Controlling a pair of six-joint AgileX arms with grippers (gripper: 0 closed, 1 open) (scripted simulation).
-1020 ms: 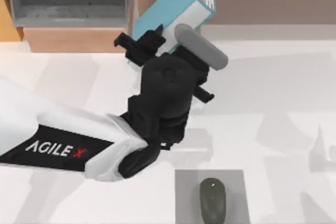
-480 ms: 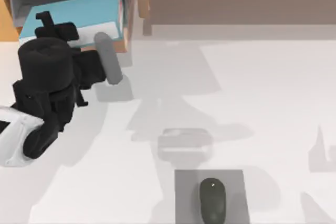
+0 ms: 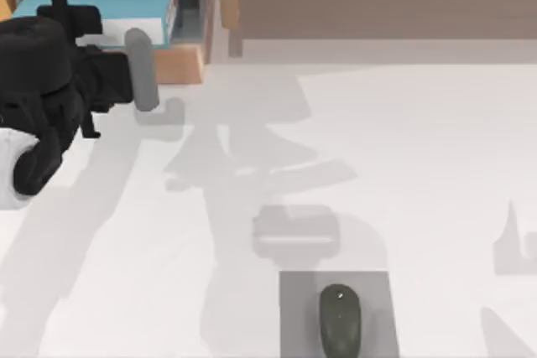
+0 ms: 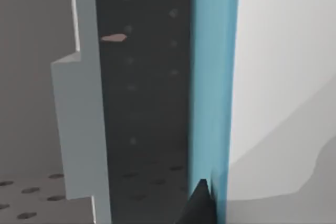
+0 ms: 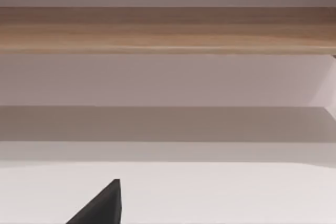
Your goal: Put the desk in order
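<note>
My left gripper (image 3: 63, 7) sat at the grey-lined compartment (image 3: 189, 6) of the wooden shelf unit (image 3: 180, 63), at the back-left edge of the counter (image 3: 419, 165), and the blue book (image 3: 113, 2) lay inside that compartment, right where the gripper was. From above, the book's long axis ran along the shelf front — flat, its white page edge facing out toward the counter. In the left wrist view the blue cover (image 4: 212, 77) ran straight away from one dark fingertip (image 4: 199, 205) that appeared to rest against it, with the compartment's dark perforated wall (image 4: 147, 103) just beside; I judged the gripper narrowly closed on the book, though I could see only that one fingertip. The move ahead, as I judged it, turned on this: the book was already inside the shelf, but the gripper still needed to carry it a little deeper before letting go and backing straight out toward the counter, along its own approach line. The mouse (image 3: 339, 320) sat on its grey pad (image 3: 294, 308) well away from the shelf, toward the counter's front. Of my right arm I could see a single dark fingertip (image 5: 102, 205), facing a wooden shelf rail (image 5: 168, 30) — I could not tell its gripper's opening.
</note>
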